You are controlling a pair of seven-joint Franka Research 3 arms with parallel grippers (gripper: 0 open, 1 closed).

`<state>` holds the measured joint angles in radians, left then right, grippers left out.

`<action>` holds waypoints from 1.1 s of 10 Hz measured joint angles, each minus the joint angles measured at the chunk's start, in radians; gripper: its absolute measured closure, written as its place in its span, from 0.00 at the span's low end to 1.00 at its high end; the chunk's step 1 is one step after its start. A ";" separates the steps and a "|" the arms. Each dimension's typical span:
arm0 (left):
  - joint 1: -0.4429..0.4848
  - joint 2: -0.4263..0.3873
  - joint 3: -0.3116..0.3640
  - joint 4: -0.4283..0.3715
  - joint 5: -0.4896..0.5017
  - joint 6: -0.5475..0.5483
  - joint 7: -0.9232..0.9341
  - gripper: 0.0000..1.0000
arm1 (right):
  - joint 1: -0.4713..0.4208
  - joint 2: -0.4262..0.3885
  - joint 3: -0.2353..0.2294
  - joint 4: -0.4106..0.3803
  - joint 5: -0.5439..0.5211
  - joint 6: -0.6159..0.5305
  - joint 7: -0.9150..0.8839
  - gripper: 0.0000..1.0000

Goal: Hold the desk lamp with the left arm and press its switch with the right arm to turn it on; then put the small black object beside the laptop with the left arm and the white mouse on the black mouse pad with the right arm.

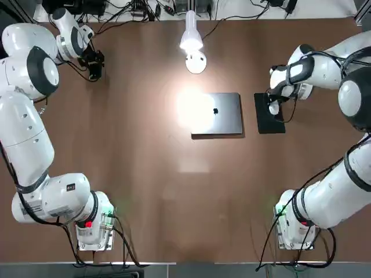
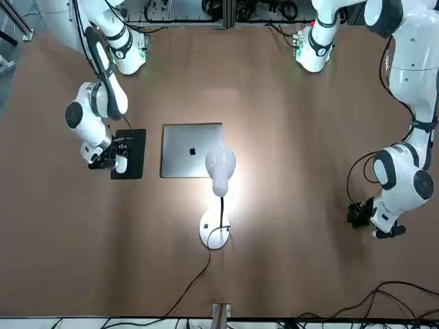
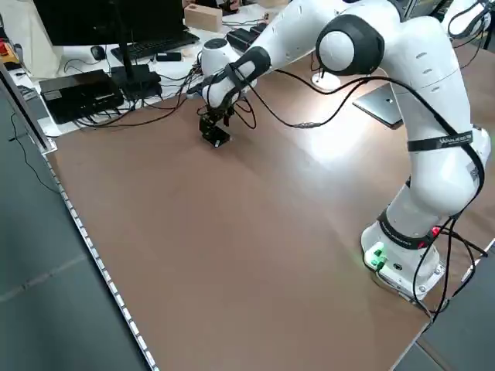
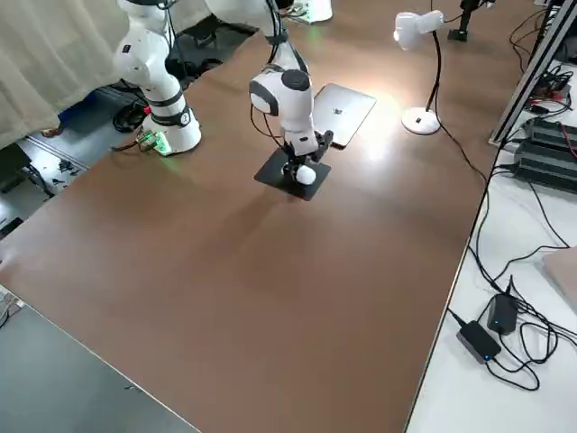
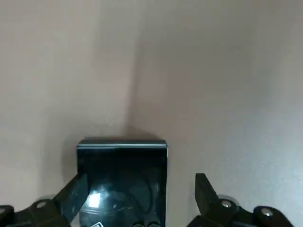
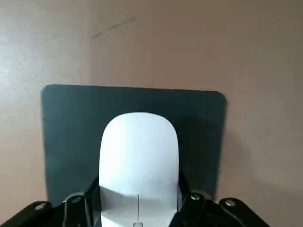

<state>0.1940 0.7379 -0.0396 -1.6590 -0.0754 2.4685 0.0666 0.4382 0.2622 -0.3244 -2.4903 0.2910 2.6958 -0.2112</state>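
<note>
The small black object (image 5: 125, 189) lies toward the table's (image 1: 156, 174) far left corner, between the wide-open fingers of the left claw (image 5: 142, 182). It sits nearer one finger than the other, with a gap to the farther one. If the claw closes without centering, the nearer finger could shove or twist the block before the other arrives, and its glossy face might slip in a shallow grip.

The white mouse (image 6: 139, 161) is held between the fingers of the right claw (image 6: 139, 182), over the black mouse pad (image 6: 71, 142), right of the laptop (image 1: 229, 116). I cannot tell whether its underside bears fully on the pad. Let go too high, it would drop and perhaps skid; lifted before both fingers are clear, it could be dragged off, or the thin pad pulled askew.

Outward from there, the desk lamp (image 1: 191, 40) stands upright near the far edge, beyond the laptop. The left arm must bring the block across toward the laptop; a low or wide sweep might clip the lamp's head or knock the laptop out of place.
</note>
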 joint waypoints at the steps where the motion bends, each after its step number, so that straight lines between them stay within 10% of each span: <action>1: 0.000 0.000 0.002 0.000 0.000 0.000 0.000 0.00 | 0.011 0.000 0.000 0.000 0.000 0.001 0.011 0.38; 4: 0.001 0.000 0.014 -0.001 0.000 0.001 0.000 0.00 | 0.010 0.000 -0.007 -0.005 0.000 0.001 0.011 0.37; 7: 0.000 0.004 0.017 -0.002 0.000 0.001 -0.018 0.00 | 0.010 -0.007 -0.012 -0.003 0.000 0.006 0.011 0.00; 9: -0.001 0.009 0.016 -0.002 0.000 0.001 -0.021 0.01 | 0.010 -0.077 -0.015 0.025 0.000 -0.002 0.011 0.00; 11: -0.001 0.013 0.017 -0.002 0.000 0.002 -0.021 0.10 | -0.002 -0.169 -0.025 0.151 -0.009 -0.229 0.011 0.00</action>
<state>0.1932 0.7507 -0.0229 -1.6613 -0.0754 2.4708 0.0459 0.4357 0.0934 -0.3493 -2.3390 0.2819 2.4667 -0.1998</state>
